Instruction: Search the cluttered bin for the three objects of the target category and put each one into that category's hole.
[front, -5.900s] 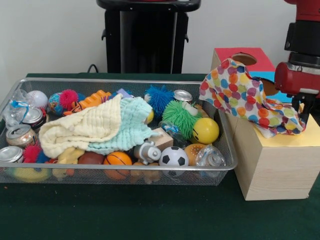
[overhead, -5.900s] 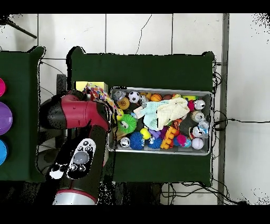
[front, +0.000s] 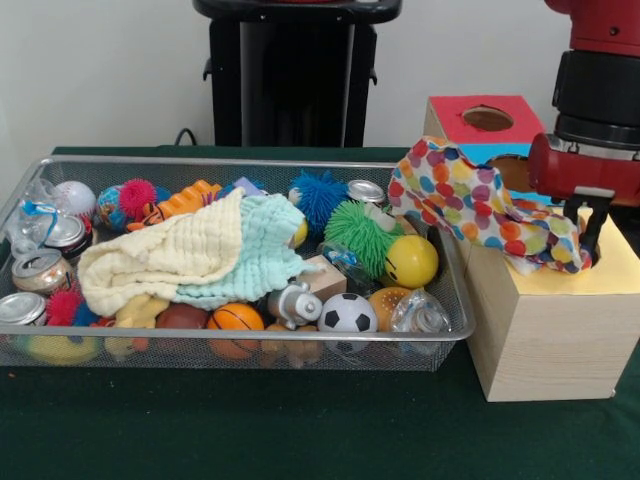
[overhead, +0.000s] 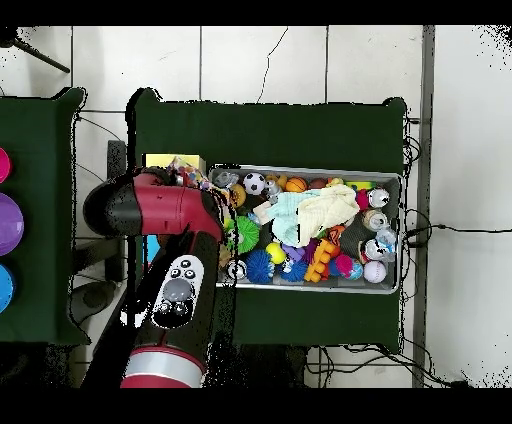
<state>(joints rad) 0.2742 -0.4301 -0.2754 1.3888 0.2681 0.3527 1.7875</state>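
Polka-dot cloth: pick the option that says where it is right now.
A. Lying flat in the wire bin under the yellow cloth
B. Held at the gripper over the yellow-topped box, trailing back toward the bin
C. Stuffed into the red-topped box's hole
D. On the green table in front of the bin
B: the polka-dot cloth hangs from the gripper above the yellow-topped box, its other end reaching over the wire bin's corner.

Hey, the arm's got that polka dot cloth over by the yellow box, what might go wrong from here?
1. The polka dot cloth trails from the tool back across the wire bin rim, so it may snag there or drag toys out.
2. Most of the cloth hangs wide of the yellow box, so it may bunch on the top instead of dropping in. The hole itself is mostly hidden here.
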